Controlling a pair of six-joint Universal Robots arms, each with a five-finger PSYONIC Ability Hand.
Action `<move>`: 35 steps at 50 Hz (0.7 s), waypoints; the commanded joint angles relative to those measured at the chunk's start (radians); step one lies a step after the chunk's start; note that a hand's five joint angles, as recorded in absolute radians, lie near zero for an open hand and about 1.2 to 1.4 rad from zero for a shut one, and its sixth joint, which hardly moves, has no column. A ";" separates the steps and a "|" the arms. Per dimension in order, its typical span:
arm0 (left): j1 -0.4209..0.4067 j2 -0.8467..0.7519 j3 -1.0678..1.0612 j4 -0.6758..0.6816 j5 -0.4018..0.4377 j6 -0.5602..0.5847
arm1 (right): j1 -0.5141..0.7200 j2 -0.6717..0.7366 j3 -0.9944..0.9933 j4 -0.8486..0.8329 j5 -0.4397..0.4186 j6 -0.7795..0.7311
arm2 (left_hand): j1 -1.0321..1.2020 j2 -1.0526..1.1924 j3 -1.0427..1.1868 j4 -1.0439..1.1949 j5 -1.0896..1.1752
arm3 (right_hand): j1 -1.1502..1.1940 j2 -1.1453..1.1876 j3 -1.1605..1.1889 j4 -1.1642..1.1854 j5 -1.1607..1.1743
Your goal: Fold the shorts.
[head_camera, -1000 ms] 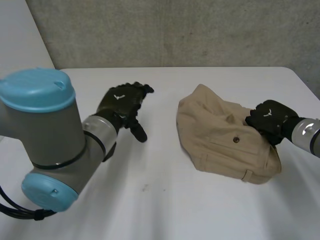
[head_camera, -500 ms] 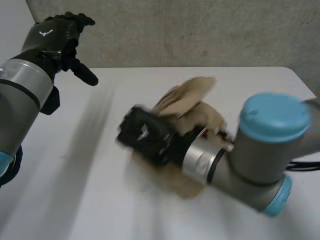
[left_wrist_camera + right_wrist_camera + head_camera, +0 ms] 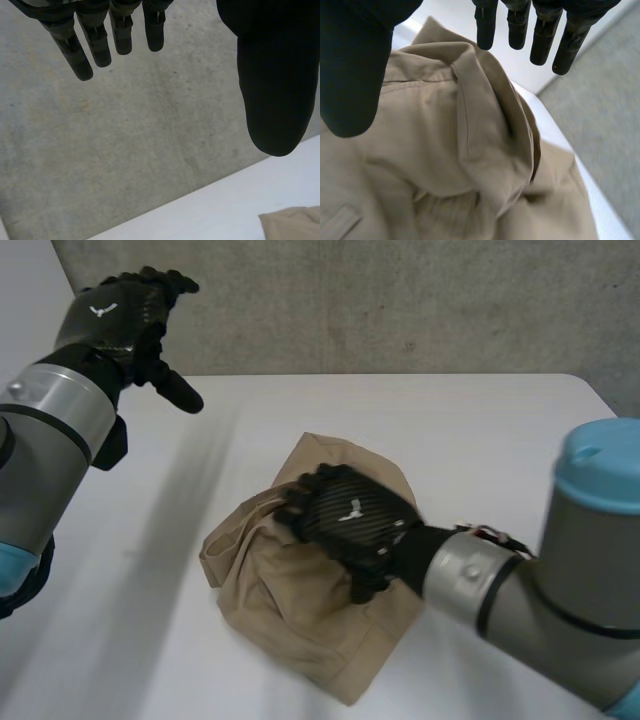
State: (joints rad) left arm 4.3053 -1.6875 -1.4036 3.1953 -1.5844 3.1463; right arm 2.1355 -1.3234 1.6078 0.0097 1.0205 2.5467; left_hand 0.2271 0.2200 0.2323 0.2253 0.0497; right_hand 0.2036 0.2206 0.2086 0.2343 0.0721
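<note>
The tan shorts [image 3: 290, 610] lie crumpled in a heap on the middle of the white table [image 3: 480, 430]. My right hand [image 3: 350, 515] hovers over the heap's top, reaching in from the right. In the right wrist view its fingers [image 3: 540, 35] are straight and spread from the thumb, just above a raised fold of the shorts [image 3: 470, 165], with no cloth gripped. My left hand [image 3: 115, 315] is lifted high at the far left, off the cloth, its fingers [image 3: 100, 40] straight and open. One corner of the shorts [image 3: 295, 225] shows below its thumb.
A grey concrete wall [image 3: 400, 300] rises behind the table's far edge. Bare tabletop [image 3: 150, 570] lies left of the shorts under the raised left arm. The right arm's big joint [image 3: 600, 540] stands near the table's right front.
The shorts have gone from the table's right side to its middle, bunched differently. The right hand swept left with them and has opened. The left hand rose to the far upper left.
</note>
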 commanded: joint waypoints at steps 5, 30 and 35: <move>-0.125 -0.115 -0.008 0.009 0.167 0.011 | -0.216 -0.118 0.115 0.064 0.010 0.191 | 0.007 0.014 0.002 0.009 0.010 | -0.029 -0.046 -0.034 -0.060 -0.072; -0.332 -0.504 0.199 -0.029 -0.046 0.370 | -0.327 0.016 0.304 -0.086 0.055 0.175 | 0.596 0.603 0.590 0.597 0.598 | 0.128 0.111 0.123 0.097 0.085; -0.328 -0.523 0.242 -0.043 -0.100 0.373 | -0.260 0.090 0.264 -0.157 0.110 0.176 | 0.943 0.950 0.938 0.945 0.946 | 0.607 0.590 0.602 0.577 0.564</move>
State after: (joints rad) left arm 3.9702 -2.1822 -1.2242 3.1705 -1.6010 3.5226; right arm 1.8129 -1.3188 1.9155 -0.0679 1.0714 2.7208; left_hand 0.7734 0.7505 0.7415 0.7434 0.5586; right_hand 0.2532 0.3089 0.3081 0.2980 0.1389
